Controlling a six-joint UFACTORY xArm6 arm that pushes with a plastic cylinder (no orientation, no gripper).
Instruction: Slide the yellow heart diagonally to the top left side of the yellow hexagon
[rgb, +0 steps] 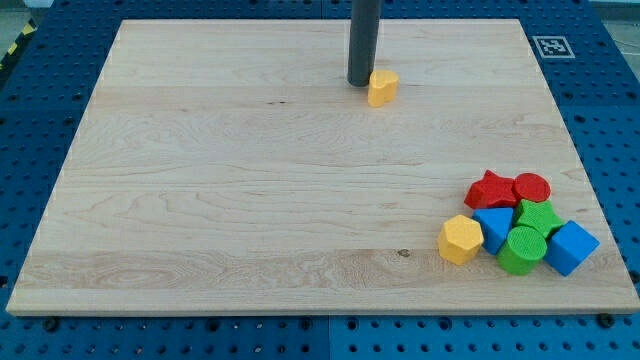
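Observation:
The yellow heart (382, 88) lies near the view's top, right of centre, on the wooden board (250, 190). My tip (360, 83) stands just to its left, touching or almost touching it. The yellow hexagon (460, 240) lies at the view's lower right, at the left edge of a cluster of blocks, far below and to the right of the heart.
Beside the hexagon lie a red star-like block (490, 188), a red round block (532, 186), a blue block (493, 228), a green block (540, 217), a green cylinder (522, 249) and a blue cube (571, 248). A marker tag (550, 45) sits at the board's top right corner.

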